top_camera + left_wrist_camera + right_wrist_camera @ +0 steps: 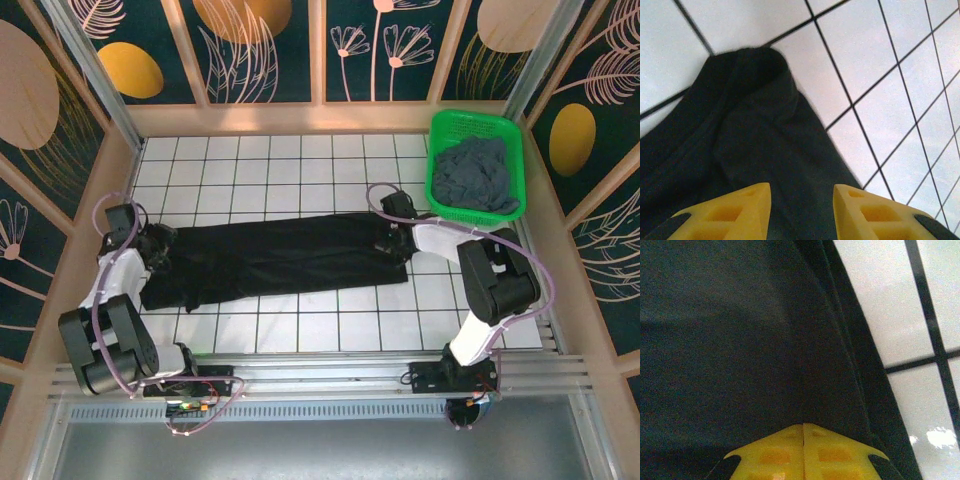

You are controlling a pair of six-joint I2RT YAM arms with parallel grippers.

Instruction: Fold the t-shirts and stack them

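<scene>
black t-shirt apparently below left fingers

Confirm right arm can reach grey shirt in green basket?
Probably yes. The grey shirt lies uncovered in the green basket, close beside the right end effector, nothing between. The end effector is shut, over the black shirt.

The black t-shirt was soft, matt cloth; the grey-blue t-shirt looked like similarly dull, crumpled cloth. The basket was green plastic mesh. The white tiles had a smooth, glossy sheen. The yellow fingers were matt plastic.
</scene>
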